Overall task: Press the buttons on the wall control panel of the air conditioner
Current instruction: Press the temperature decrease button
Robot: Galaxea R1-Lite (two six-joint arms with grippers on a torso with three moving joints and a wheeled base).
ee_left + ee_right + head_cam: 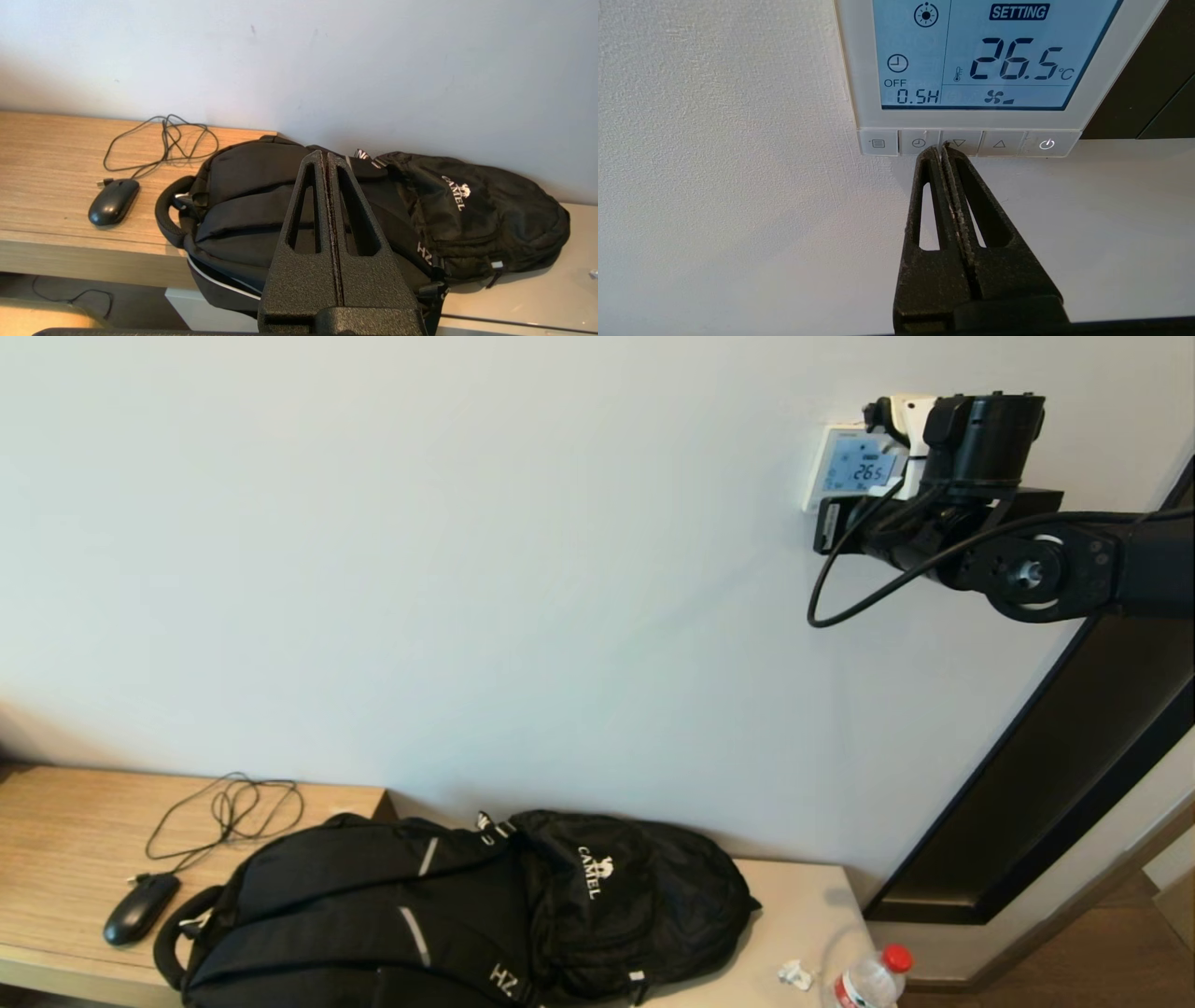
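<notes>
From the head view, the air conditioner's wall control panel (851, 467) hangs high on the white wall at the right, its pale-blue screen lit. The right arm reaches up to it, and its wrist and cable cover the panel's right and lower edges, so the right gripper cannot be made out there. Below, a black backpack (467, 915) marked "CAMEL" lies across a wooden bench (65, 821), with a wired black mouse (140, 907) to its left and a red-capped bottle (873, 980) at the lower right.

In the left wrist view, the left gripper (327, 156) hangs over the backpack (364, 219), its fingers pressed together, holding nothing.

In the right wrist view, the right gripper (942, 150) has its fingers pressed together, tips at the buttons (969, 143), between the clock and down-arrow keys. The screen reads "SETTING", "26.5°C", "OFF" and "0.5H".
</notes>
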